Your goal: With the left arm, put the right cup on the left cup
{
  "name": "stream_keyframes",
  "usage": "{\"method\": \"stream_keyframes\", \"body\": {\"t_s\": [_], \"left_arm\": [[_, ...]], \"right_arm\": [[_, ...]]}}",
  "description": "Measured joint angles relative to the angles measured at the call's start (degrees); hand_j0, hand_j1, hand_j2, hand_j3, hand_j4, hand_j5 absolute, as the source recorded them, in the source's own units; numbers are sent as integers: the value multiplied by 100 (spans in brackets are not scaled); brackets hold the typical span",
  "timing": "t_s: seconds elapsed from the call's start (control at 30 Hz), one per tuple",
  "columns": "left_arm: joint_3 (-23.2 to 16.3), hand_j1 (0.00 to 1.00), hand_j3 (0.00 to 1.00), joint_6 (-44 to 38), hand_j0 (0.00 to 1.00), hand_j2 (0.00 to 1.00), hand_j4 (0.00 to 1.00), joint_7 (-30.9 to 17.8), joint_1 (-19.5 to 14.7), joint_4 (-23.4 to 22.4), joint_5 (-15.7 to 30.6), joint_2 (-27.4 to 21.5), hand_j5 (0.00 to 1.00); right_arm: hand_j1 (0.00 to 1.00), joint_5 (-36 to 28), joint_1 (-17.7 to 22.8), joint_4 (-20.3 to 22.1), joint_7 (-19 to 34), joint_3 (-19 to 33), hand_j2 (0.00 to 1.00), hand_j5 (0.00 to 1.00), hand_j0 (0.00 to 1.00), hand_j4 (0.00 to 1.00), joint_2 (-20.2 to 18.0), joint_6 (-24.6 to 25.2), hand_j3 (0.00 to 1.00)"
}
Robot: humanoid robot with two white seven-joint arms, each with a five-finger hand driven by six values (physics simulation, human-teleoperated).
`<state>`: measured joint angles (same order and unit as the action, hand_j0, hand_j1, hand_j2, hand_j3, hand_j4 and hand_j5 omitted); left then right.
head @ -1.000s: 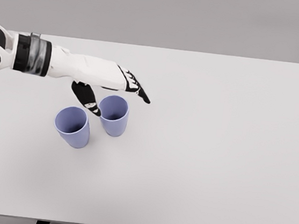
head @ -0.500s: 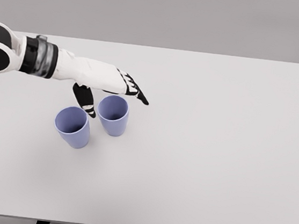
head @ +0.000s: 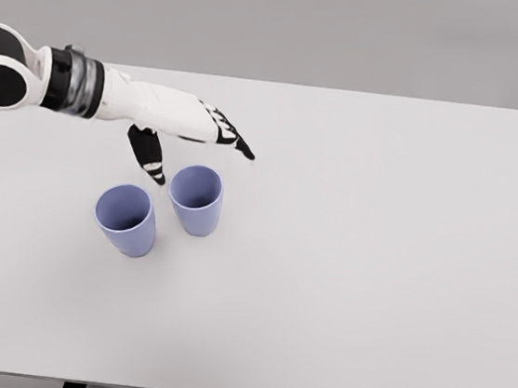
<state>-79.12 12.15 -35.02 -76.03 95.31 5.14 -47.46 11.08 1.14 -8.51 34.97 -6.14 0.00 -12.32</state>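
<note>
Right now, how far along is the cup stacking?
Nothing is done yet: both the right cup and the left cup stand upright, apart, on the table. In hand: the left hand hovers just behind the right cup, fingers open, holding nothing. Left to do: grasp, lift, and set it on the left cup.

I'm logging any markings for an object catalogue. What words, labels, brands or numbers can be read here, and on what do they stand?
None: no readable text shows in the head view.
Right cup: plain lilac, no label.
Left cup: plain lilac, no label.
Left hand: black and white patches only, no lettering.
Table: bare white surface, no marks.
</note>
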Motion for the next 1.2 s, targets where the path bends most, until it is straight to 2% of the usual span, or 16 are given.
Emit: {"method": "stream_keyframes", "body": {"t_s": [0.2, 1.2], "left_arm": [[-66, 100, 100, 2, 100, 100, 100, 0, 62, -158, -98, 62, 100], [-108, 100, 100, 7, 100, 100, 100, 176, 360, -182, -269, 142, 100]], "right_arm": [[100, -1, 0, 0, 0, 0, 100, 100, 100, 100, 0, 1, 100], [100, -1, 0, 0, 0, 0, 100, 100, 100, 100, 0, -1, 100]]}}
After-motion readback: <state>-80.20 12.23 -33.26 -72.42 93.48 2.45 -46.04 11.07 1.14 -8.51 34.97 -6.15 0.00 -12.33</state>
